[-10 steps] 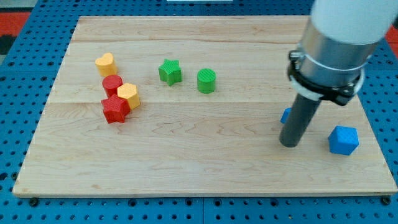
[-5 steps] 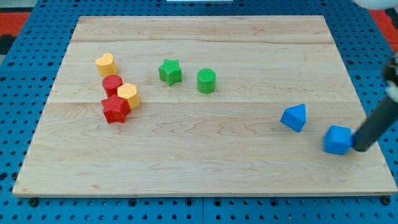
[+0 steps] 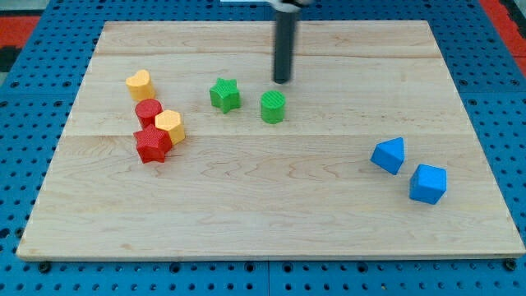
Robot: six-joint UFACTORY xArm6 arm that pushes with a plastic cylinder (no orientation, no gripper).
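My tip (image 3: pixel 283 80) stands on the board just above the green cylinder (image 3: pixel 273 107), a small gap between them. The green star (image 3: pixel 224 94) lies to the tip's lower left. At the view's left sit a yellow heart-like block (image 3: pixel 140 84), a red cylinder (image 3: pixel 148 111), a yellow hexagon block (image 3: pixel 170 126) and a red star (image 3: pixel 153 145), packed close together. At the lower right a blue triangular block (image 3: pixel 389 154) and a blue cube-like block (image 3: pixel 428 183) lie side by side, far from the tip.
The wooden board (image 3: pixel 271 222) rests on a blue pegboard table (image 3: pixel 16 123). A red area shows at the top left corner (image 3: pixel 16 33).
The rod left the blue blocks at the lower right and now stands at the top centre above the green cylinder. The blue cube has shifted left, nearer the blue triangular block.
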